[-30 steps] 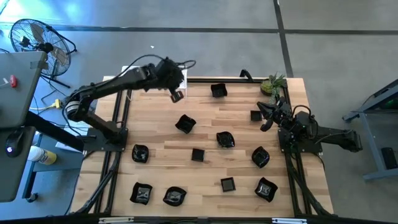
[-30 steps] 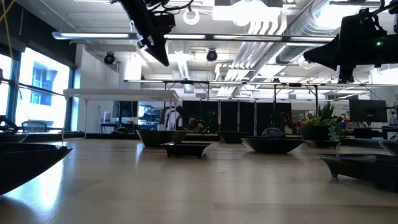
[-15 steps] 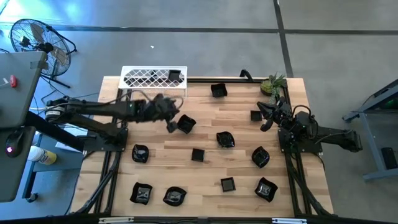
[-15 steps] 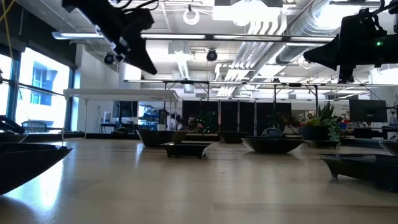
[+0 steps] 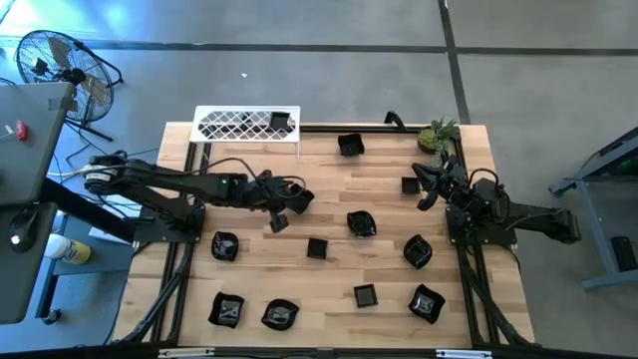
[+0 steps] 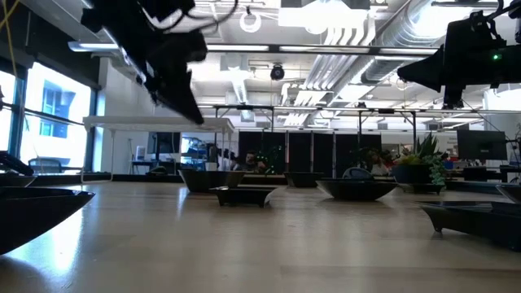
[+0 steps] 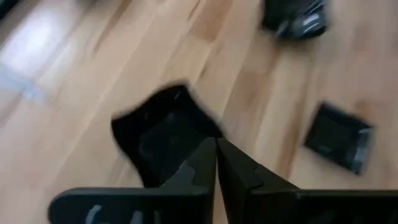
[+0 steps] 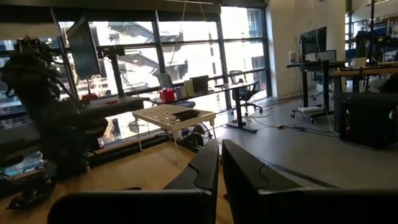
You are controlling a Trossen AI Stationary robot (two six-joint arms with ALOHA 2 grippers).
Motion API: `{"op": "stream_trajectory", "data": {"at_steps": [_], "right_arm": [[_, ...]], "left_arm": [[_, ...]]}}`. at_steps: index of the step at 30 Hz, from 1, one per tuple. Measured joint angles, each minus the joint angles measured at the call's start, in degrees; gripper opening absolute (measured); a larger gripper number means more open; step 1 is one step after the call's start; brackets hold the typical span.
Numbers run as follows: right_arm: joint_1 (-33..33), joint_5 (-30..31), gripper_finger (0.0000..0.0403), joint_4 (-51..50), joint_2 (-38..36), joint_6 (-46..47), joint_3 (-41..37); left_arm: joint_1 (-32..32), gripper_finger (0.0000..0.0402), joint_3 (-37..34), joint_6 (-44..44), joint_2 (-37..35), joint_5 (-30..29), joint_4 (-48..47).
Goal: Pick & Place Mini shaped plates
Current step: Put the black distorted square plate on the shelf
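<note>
Several small glossy black plates lie flat on the wooden table [image 5: 329, 269]; one more [image 5: 282, 122] lies on the white mesh rack [image 5: 244, 124] at the far left corner. My left gripper [image 5: 284, 207] is shut and empty. It hangs above the table over the near-left rim of a wavy plate [image 5: 302, 196], which shows just past the fingers in the left wrist view [image 7: 163, 134]. In the low view the left gripper [image 6: 194, 115] is well above the tabletop. My right gripper [image 5: 424, 191] is shut and empty, held high at the table's right side, next to a square plate [image 5: 410, 184].
A small green potted plant [image 5: 437, 135] stands at the far right corner. Other plates lie near the wavy one: a rounded one [image 5: 361, 223] and a square one [image 5: 317, 247]. Bare wood lies between the rack and the wavy plate.
My left gripper has swung from over the rack at the far left corner toward the table's near edge and down. It now hangs over the wavy plate left of the middle. The rack, hidden by the arm before, shows again with one plate on it.
</note>
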Motion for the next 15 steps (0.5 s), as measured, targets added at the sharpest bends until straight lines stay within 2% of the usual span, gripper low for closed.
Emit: {"op": "stream_trajectory", "data": {"at_steps": [4, 10, 12, 15], "right_arm": [[0.0, 0.0, 0.0016, -0.3, 0.0, 0.0, 0.0], [0.0, 0.0, 0.0016, -0.3, 0.0, -0.1, 0.0], [0.0, 0.0, 0.0017, -0.3, 0.0, 0.0, 0.0], [0.0, 0.0, 0.0016, -0.3, 0.0, -0.1, 0.0]], "left_arm": [[0.4, 0.0065, 0.0, -8.3, 3.2, -3.6, 0.1], [5.5, 0.014, 0.0, -17.4, 3.8, -3.2, -5.1], [7.8, 0.0151, 0.0, -18.7, 3.8, -3.0, -6.1], [11.6, 0.0155, 0.0, -18.6, 3.8, 0.4, -6.4]]}}
